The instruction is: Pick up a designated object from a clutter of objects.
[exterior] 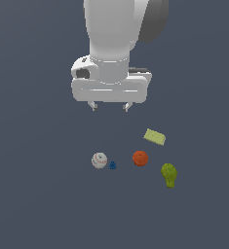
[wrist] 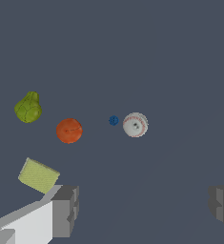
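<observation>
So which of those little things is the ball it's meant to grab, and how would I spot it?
Look below the white robot arm's tool, which hangs open above the dark floor. Five small items lie there in a loose row; the small white baseball with red stitching is at the exterior view's left end. A tiny blue piece sits beside it; the other ball is orange-red.

The robot arm hangs up high with its gripper (exterior: 109, 106) pointing straight down.

The arm is white and thick, and it comes down from the top of the exterior view. At its end sits a wide white hand part with two short fingers (exterior: 92, 105) sticking out below. The fingers are far apart, so the gripper is wide open. Nothing is between them. In the wrist view the grey fingertips (wrist: 66, 209) show at both sides with a big gap in the middle.
</observation>
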`<control>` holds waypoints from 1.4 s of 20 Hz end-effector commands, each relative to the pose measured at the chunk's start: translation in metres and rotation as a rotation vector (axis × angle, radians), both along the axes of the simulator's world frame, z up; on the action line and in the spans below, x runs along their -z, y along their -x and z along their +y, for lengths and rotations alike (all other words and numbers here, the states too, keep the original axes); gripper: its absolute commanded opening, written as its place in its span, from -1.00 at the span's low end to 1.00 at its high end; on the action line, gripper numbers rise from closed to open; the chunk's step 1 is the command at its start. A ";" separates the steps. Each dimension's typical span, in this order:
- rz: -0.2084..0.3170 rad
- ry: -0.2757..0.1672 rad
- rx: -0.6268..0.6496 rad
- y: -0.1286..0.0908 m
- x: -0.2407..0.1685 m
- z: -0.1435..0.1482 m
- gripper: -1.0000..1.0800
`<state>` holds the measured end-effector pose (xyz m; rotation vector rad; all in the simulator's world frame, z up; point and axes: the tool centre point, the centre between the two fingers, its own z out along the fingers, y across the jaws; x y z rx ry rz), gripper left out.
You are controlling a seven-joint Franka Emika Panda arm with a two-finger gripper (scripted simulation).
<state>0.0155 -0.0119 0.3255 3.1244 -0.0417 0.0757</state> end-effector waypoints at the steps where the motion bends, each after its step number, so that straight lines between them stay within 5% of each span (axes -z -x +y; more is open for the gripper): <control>1: 0.000 0.000 0.000 0.000 0.000 0.000 0.92; 11: -0.008 -0.010 -0.077 0.001 -0.009 0.033 0.92; 28: 0.011 -0.011 -0.128 -0.029 0.063 0.006 0.92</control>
